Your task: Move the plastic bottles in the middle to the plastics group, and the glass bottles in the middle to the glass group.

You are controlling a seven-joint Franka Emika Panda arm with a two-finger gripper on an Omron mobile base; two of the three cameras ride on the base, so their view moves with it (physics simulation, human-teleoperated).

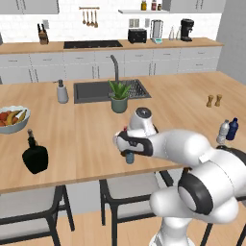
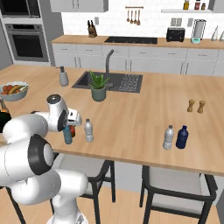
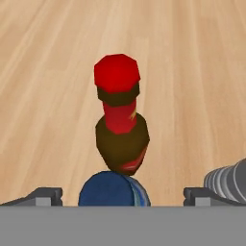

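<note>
Blue-capped bottle (image 1: 129, 157), left base view: on the surface (image 1: 86, 134) under the hand (image 1: 126, 145). Right base view: same bottle (image 2: 67, 134) beside the white-capped bottle (image 2: 89, 131); plastics group (image 2: 175, 137) well apart. Hand view: blue cap (image 3: 114, 189) between wide, released fingers (image 3: 44, 196), brown glass bottle (image 3: 120, 120) behind; center before closing.

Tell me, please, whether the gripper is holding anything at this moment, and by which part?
Nothing is held. The gripper is open, its fingertips standing wide on either side of the blue-capped bottle, apart from it.
</note>
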